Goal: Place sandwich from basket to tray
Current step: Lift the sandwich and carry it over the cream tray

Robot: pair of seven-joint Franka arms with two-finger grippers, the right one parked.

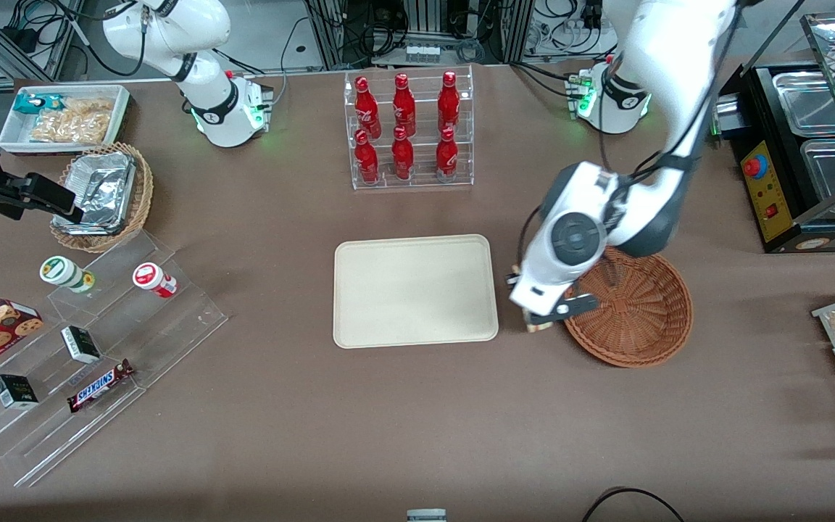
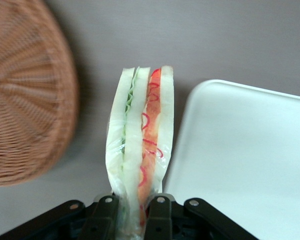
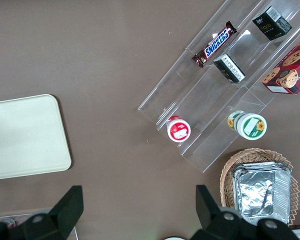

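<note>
My left gripper (image 1: pixel 542 319) hangs above the brown table, between the cream tray (image 1: pixel 415 290) and the round reddish-brown wicker basket (image 1: pixel 631 308). It is shut on the sandwich (image 2: pixel 141 145), a wrapped wedge of white bread with green and red-orange layers, which shows edge-on in the left wrist view. One black fingertip (image 2: pixel 159 216) presses each side of the wedge's narrow end. The basket (image 2: pixel 25 95) and the tray (image 2: pixel 245 155) flank the sandwich there. In the front view only a sliver of the sandwich (image 1: pixel 538 327) peeks out under the wrist.
A clear rack of red bottles (image 1: pixel 408 130) stands farther from the front camera than the tray. Toward the parked arm's end lie an acrylic step shelf of snacks (image 1: pixel 84 341), a tan basket with foil container (image 1: pixel 102 196) and a white bin (image 1: pixel 62 119). A food warmer (image 1: pixel 809 145) stands at the working arm's end.
</note>
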